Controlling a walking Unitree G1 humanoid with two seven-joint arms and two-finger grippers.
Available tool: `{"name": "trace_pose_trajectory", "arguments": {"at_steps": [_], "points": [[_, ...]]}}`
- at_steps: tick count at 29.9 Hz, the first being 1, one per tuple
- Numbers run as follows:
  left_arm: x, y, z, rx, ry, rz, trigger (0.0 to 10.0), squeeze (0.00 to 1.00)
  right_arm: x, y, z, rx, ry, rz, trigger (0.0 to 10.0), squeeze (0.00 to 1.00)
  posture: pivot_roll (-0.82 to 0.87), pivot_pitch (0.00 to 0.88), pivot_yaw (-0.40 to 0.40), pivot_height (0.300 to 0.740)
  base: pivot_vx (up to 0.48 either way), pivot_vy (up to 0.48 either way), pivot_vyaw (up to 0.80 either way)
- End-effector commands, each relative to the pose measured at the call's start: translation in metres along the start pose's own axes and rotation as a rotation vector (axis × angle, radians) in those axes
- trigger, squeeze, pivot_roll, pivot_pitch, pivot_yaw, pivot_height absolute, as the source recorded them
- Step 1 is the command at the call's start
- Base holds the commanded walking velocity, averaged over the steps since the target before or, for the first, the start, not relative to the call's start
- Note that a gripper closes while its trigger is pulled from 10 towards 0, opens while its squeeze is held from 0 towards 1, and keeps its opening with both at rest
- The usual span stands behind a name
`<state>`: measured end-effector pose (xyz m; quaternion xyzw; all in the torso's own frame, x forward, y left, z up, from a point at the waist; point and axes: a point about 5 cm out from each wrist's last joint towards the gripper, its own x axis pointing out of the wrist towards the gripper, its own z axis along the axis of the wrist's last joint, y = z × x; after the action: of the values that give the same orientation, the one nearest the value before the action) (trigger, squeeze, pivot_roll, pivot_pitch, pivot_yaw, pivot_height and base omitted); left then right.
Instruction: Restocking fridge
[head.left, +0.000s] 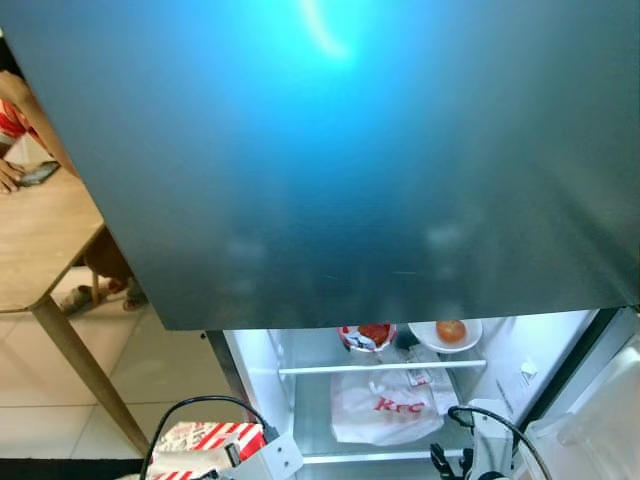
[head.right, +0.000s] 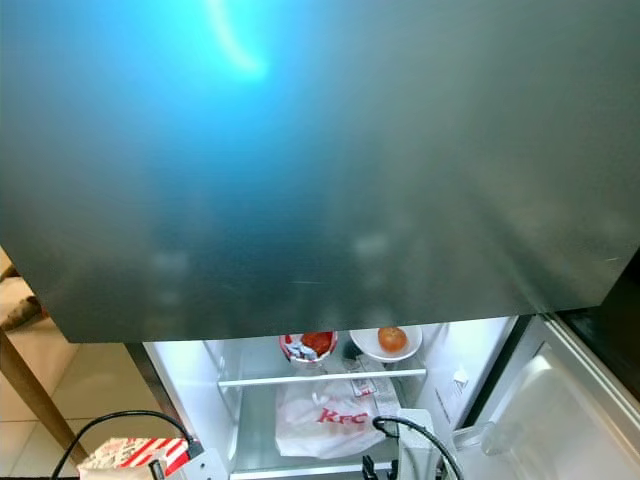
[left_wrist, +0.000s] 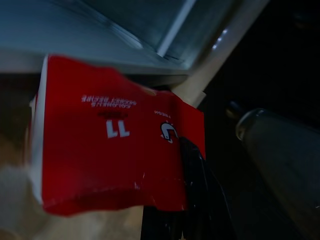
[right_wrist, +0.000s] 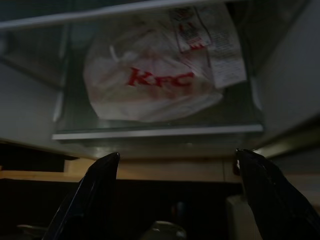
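My left gripper (left_wrist: 197, 192) is shut on a red-and-white striped KFC box (head.left: 205, 445), seen close up as a red carton (left_wrist: 115, 150), low and left of the open lower fridge compartment. My right gripper (right_wrist: 177, 155) stands open just in front of the compartment, fingers apart, nothing between them. Straight beyond it a white KFC bag (right_wrist: 150, 80) with a receipt lies on the glass shelf (head.left: 380, 368). On the shelf above sit a KFC bucket (head.left: 367, 336) and a white plate (head.left: 470, 340) bearing a round orange fruit (head.left: 450, 330).
The fridge's dark grey upper door (head.left: 350, 150) is closed and looms overhead. The lower door's inner bins (head.left: 600, 420) stand open at the right. At the left is a wooden table (head.left: 40, 240), with a person's hand (head.left: 10, 175) by a phone (head.left: 38, 173).
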<state>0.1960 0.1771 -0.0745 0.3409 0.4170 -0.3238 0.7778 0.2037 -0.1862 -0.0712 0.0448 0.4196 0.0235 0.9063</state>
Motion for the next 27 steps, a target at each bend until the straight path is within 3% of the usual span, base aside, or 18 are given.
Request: {"name": "trace_pose_trajectory", "arguments": {"at_steps": [1,4,9,13,20,23,27], "points": [[0.0,-0.005,-0.002,0.009,-0.01,-0.01,10.0,0.0,0.0,0.003,-0.002,0.011,0.004,0.01,10.0,0.0,-0.01,0.043,0.021,0.74,0.0,0.0,0.0],[0.002,-0.018,0.007,0.018,-0.086,-0.07,10.0,0.0,-0.001,0.002,-0.006,0.002,0.016,0.017,10.0,0.0,-0.02,0.054,0.015,0.74,0.0,0.0,0.0],[0.003,-0.022,0.011,0.033,-0.111,-0.093,10.0,0.0,-0.001,0.002,-0.007,-0.002,0.02,0.02,10.0,0.0,-0.02,0.061,0.01,0.74,0.0,0.0,0.0],[0.007,-0.045,0.029,0.091,-0.18,-0.179,10.0,0.0,-0.004,-0.002,-0.016,-0.032,0.057,0.035,10.0,0.0,-0.03,0.095,-0.005,0.74,0.0,0.0,0.0],[0.012,-0.07,0.05,0.074,-0.23,-0.216,10.0,0.0,-0.009,-0.012,-0.025,-0.056,0.084,0.03,10.0,0.0,-0.04,0.126,-0.011,0.74,0.0,0.0,0.0],[0.012,-0.074,0.055,0.071,-0.244,-0.223,10.0,0.0,-0.01,-0.015,-0.026,-0.06,0.088,0.026,10.0,0.0,-0.04,0.127,-0.012,0.74,0.0,0.0,0.0],[0.013,-0.083,0.082,0.11,-0.326,-0.262,10.0,0.0,-0.012,-0.024,-0.025,-0.058,0.088,-0.002,10.0,0.0,-0.05,0.13,-0.002,0.74,0.0,0.0,0.0]]}}
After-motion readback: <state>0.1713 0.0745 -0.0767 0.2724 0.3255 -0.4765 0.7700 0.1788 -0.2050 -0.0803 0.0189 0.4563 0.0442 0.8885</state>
